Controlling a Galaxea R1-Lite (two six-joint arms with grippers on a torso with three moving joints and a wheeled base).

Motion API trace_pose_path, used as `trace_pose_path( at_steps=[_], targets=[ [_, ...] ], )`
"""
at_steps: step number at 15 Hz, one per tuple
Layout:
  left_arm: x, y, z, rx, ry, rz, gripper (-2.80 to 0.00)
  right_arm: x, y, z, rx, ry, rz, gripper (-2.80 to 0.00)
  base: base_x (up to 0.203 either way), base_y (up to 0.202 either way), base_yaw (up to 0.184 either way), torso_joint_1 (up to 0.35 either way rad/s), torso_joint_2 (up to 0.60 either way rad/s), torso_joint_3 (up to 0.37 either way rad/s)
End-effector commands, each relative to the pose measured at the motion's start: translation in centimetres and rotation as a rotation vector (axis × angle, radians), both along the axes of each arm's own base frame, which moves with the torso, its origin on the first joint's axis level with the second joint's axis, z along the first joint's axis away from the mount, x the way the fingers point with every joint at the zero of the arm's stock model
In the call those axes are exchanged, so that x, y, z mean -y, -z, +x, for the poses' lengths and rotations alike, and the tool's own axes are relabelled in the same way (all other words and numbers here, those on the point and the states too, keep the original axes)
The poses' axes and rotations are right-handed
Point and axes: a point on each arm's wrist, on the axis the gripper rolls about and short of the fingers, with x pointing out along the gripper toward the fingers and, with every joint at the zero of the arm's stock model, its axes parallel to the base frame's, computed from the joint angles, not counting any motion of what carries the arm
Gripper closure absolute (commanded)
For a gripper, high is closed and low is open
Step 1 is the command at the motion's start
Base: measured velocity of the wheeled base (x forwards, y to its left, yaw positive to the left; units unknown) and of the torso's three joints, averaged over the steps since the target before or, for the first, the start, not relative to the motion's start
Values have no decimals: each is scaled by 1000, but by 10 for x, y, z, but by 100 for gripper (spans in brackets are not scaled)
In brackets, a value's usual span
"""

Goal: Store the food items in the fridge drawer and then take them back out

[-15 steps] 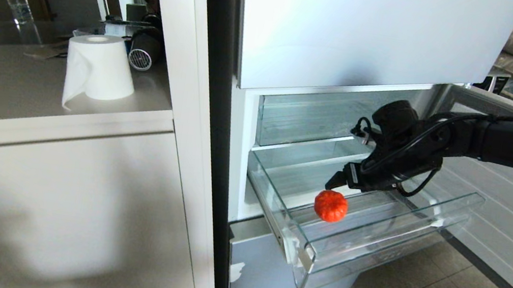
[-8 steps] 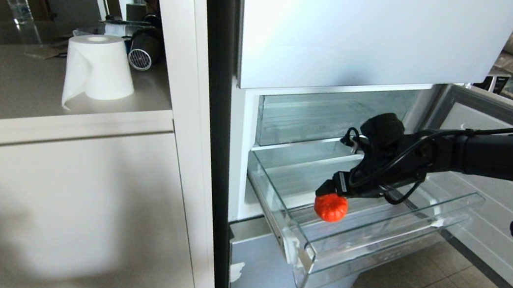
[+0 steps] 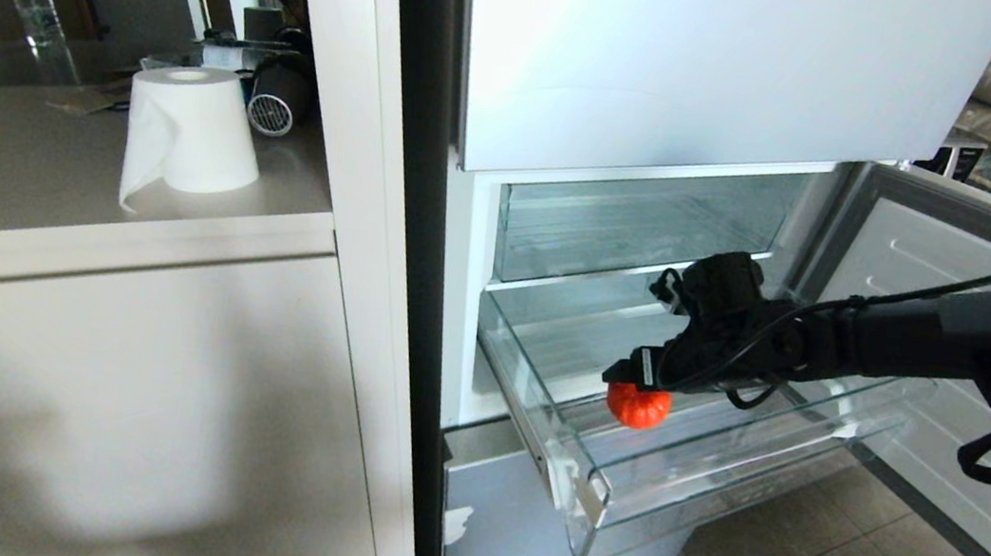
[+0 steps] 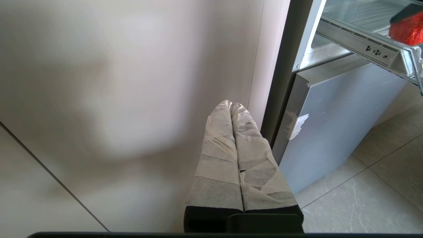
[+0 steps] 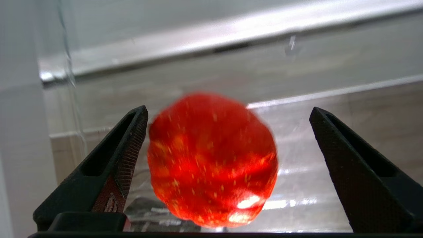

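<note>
A glossy orange-red ribbed food item [image 3: 638, 406] lies on the ribbed floor of the pulled-out clear fridge drawer [image 3: 595, 502], near its left front. My right gripper [image 3: 628, 373] reaches in from the right and hangs just over it. In the right wrist view the food item [image 5: 211, 162] sits between the black fingers of that gripper [image 5: 228, 110], which stand open; one finger [image 5: 132, 142] is close beside it, the other well clear. My left gripper [image 4: 231, 105], its taped fingers shut on nothing, is parked low by the cabinet front. The food item [image 4: 408, 28] also shows there.
A second clear bin [image 3: 636, 225] sits above the drawer under the closed upper door. The open fridge door [image 3: 939, 250] stands at the right. A silver-blue lower panel [image 3: 510, 529] is below the drawer. A paper roll [image 3: 190, 128] and a bottle [image 3: 33, 7] stand on the counter at left.
My right arm has swung lower and the gripper has come down and left onto the food item, from a little above it to straddling it. The food item has not moved.
</note>
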Motion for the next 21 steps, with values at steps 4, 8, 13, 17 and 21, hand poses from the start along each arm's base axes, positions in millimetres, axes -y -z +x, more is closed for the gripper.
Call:
trace_pose_path(
  at_steps=[4, 8, 13, 17, 21],
  targets=[
    [0, 0, 0, 0, 0, 0, 0, -5, 9, -6, -37, -10, -4, -280, 0, 0, 0, 0, 0, 0],
    [0, 0, 0, -1, 0, 0, 0, -11, 18, -6, -54, -22, -12, -280, 0, 0, 0, 0, 0, 0],
    [0, 0, 0, -2, 0, 0, 0, -11, 18, -6, -53, -20, -14, -280, 0, 0, 0, 0, 0, 0],
    [0, 0, 0, -2, 0, 0, 0, -11, 19, -4, -44, -1, -16, 0, 0, 0, 0, 0, 0, 0],
    [0, 0, 0, -2, 0, 0, 0, -10, 19, -7, -46, 8, -23, 0, 0, 0, 0, 0, 0, 0]
  ],
)
